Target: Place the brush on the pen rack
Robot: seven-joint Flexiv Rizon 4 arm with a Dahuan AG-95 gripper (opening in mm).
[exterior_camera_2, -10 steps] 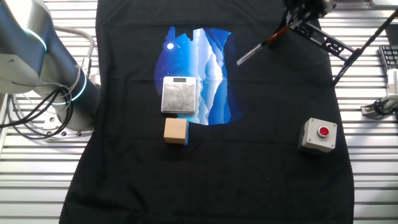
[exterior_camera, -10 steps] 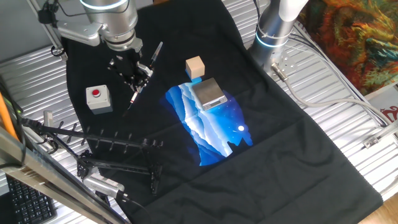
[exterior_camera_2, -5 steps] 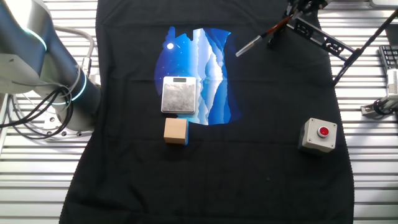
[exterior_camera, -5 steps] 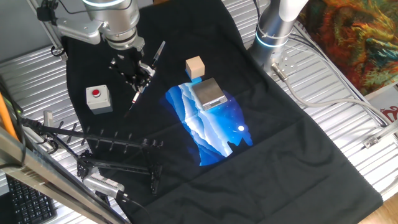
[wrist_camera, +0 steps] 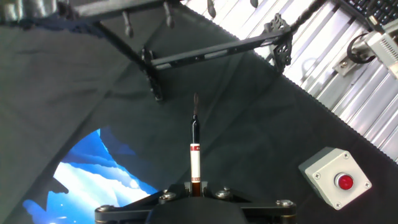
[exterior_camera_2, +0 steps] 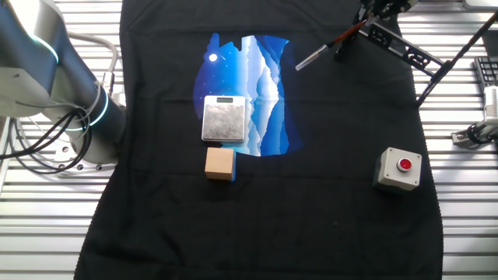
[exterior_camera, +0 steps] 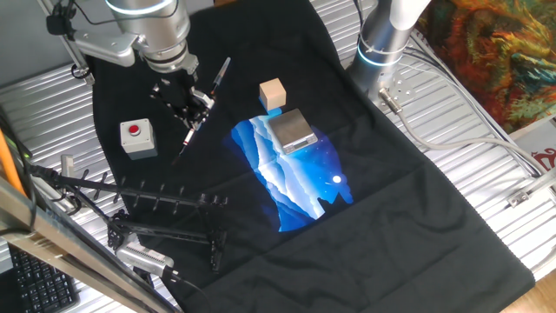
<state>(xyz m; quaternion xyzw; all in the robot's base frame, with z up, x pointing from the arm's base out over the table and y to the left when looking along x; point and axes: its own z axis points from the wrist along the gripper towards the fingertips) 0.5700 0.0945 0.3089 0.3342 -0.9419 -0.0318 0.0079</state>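
Observation:
My gripper (exterior_camera: pixel 192 108) hangs above the black cloth, shut on the brush (exterior_camera: pixel 220 73), a thin stick held tilted in the air. In the other fixed view the gripper (exterior_camera_2: pixel 362 23) sits at the top edge and the brush (exterior_camera_2: pixel 327 51) slants down to the left, pale tip lowest. The hand view shows the brush (wrist_camera: pixel 194 155) sticking straight out from between the shut fingers of the gripper (wrist_camera: pixel 194 185), pointing toward the pen rack (wrist_camera: pixel 211 53). That pen rack (exterior_camera: pixel 165 203) is a low black frame with short pegs, lying apart from the brush; its black bars (exterior_camera_2: pixel 405 51) also show in the other fixed view.
A grey box with a red button (exterior_camera: pixel 137 137) stands left of the gripper. A wooden block (exterior_camera: pixel 272 93) and a silvery square plate (exterior_camera: pixel 293 129) sit by a blue picture on the cloth (exterior_camera: pixel 295 174). A second arm's base (exterior_camera: pixel 382 39) stands at the back.
The gripper has risen slightly with the brush still in it over the last second. Since half a second ago almost nothing has shifted.

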